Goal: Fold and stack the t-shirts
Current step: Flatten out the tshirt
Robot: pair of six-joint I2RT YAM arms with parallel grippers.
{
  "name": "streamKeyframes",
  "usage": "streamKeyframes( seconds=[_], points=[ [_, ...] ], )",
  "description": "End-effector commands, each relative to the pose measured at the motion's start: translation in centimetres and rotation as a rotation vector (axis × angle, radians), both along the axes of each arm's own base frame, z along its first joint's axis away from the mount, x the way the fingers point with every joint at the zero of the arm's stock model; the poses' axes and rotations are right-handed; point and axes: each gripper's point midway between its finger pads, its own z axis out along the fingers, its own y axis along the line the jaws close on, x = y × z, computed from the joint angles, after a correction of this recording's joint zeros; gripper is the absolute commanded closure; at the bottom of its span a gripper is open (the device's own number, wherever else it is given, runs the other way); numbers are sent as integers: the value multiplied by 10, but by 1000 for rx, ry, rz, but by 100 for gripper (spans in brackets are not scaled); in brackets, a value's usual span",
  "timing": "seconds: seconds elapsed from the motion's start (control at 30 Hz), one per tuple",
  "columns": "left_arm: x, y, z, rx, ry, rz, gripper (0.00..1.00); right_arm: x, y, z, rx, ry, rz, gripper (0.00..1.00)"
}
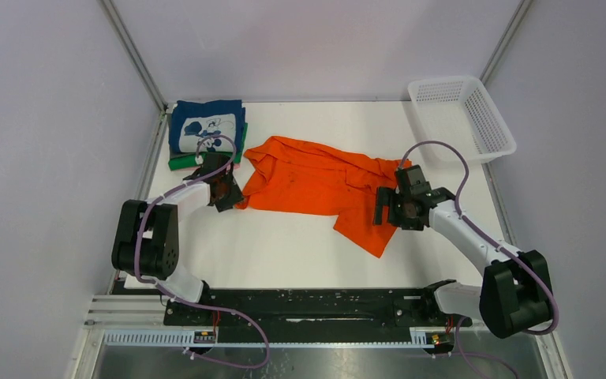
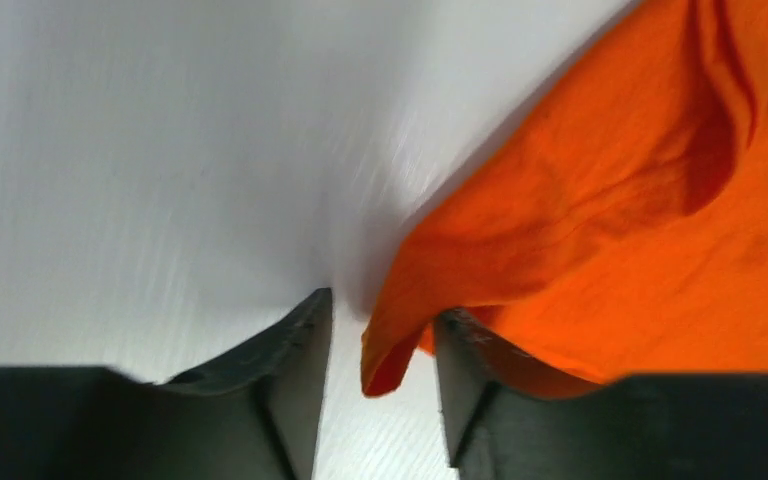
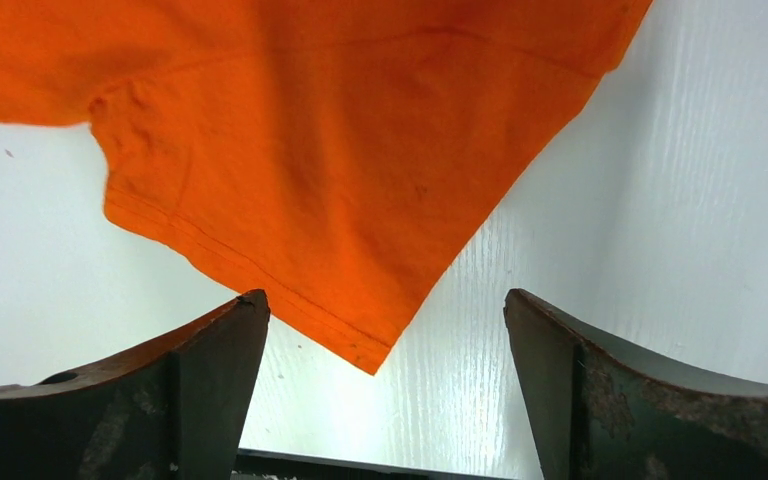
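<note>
Orange t-shirt (image 1: 316, 180) — matte knit, rumpled, stitched hem — sprawls mid-frame on white table (image 1: 284, 260). Left gripper (image 2: 382, 305) slightly parted, shirt corner hanging between. Right gripper (image 3: 382, 300) spread wide over pointed hem corner. Navy printed t-shirt (image 1: 205, 126) folded upper left, atop green t-shirt (image 1: 183, 163).

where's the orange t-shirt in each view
top external: orange t-shirt at the centre of the table
left wrist: orange t-shirt fills the right side, edge reaching bottom centre
right wrist: orange t-shirt across the top, corner pointing down
shared landmark: the white table under it
</note>
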Motion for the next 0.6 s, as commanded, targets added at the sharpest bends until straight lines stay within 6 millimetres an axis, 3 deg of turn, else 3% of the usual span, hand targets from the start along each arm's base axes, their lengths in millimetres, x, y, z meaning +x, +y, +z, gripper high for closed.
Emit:
streamKeyframes(
  seconds=[0.0, 0.03, 0.1, 0.27, 0.43, 0.57],
  points=[
    [34, -8, 12, -59, -82, -49, 63, -19, 2, -14, -30, 86, 37, 5],
    [36, -8, 12, -57, -76, -56, 71, -22, 2, -16, -34, 102, 39, 6],
    [33, -7, 10, -48, -52, -66, 98, -28, 5, -17, -39, 124, 50, 8],
    [15, -15, 21, -102, -55, -70, 100, -46, 21, -24, -47, 166, 102, 14],
    [-9, -10, 36, -107, -85, -33, 100, -67, 31, -40, -70, 238, 133, 21],
    [-20, -14, 40, -142, -89, -21, 100, -69, 30, -57, -121, 266, 129, 24]
  ],
)
